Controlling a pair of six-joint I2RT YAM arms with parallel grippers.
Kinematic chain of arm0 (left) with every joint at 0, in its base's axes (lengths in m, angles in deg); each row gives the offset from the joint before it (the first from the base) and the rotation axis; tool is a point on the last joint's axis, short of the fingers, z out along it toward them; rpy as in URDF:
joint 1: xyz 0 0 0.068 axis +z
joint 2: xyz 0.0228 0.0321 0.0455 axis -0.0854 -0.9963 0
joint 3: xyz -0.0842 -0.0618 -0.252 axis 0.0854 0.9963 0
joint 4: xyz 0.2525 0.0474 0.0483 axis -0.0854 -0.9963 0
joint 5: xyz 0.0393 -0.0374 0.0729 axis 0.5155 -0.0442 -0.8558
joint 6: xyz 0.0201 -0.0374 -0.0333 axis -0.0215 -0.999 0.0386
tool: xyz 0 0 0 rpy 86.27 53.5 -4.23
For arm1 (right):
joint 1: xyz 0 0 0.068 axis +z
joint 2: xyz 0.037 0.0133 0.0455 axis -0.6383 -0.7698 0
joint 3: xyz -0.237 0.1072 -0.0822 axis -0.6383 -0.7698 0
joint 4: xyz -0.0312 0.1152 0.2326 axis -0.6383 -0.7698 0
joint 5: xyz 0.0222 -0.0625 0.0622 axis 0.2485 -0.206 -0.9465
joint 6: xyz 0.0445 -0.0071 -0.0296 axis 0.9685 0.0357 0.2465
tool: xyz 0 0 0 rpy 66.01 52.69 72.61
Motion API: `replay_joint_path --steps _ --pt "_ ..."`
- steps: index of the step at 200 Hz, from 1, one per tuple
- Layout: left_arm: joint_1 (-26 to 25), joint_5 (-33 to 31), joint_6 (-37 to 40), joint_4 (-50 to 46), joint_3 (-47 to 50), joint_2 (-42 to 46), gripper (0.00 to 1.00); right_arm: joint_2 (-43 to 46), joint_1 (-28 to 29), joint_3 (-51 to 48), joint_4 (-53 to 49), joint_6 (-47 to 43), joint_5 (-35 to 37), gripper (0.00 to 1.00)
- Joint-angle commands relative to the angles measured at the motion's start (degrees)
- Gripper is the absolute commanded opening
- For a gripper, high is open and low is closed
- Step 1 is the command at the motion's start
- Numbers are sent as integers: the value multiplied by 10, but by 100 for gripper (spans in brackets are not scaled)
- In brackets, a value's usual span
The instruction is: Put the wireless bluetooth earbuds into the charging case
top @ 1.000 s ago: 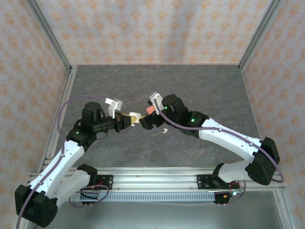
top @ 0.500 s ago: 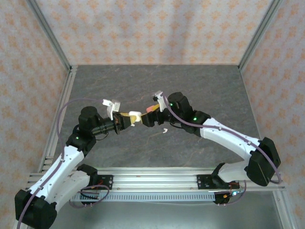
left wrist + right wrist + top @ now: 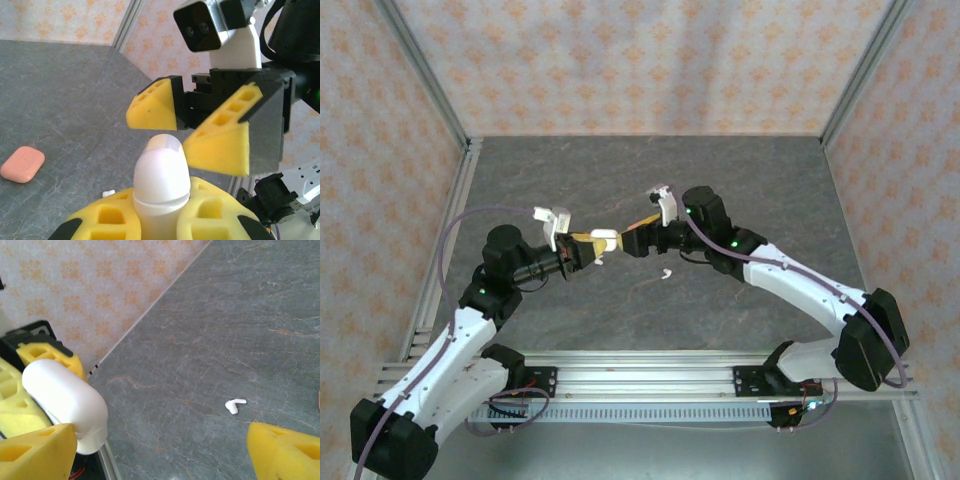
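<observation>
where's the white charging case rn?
Top view: the white case is held above mid-table in the left claw, facing the open right claw; a loose white earbud lies just right of it.

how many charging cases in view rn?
2: white case held in the left gripper; pink case lying on the table. More may be hidden.

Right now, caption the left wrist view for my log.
Left claw grips a glossy white pebble-shaped charging case; the right claw, open, faces its tip.
</observation>
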Motion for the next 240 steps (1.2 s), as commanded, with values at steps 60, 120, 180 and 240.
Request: replay_joint_path --steps 60,120,180,240 --pt "-14 18 24 50 9 22 0 -13 -21 25 27 39 1 86" --pt "-14 -66 44 19 33 54 0 18 -21 41 -31 22 26 86" --pt "-15 -110 54 7 68 93 0 -30 -22 93 -124 29 121 86" --pt "-14 -117 83 -35 64 118 0 -106 -23 130 -185 59 219 86"
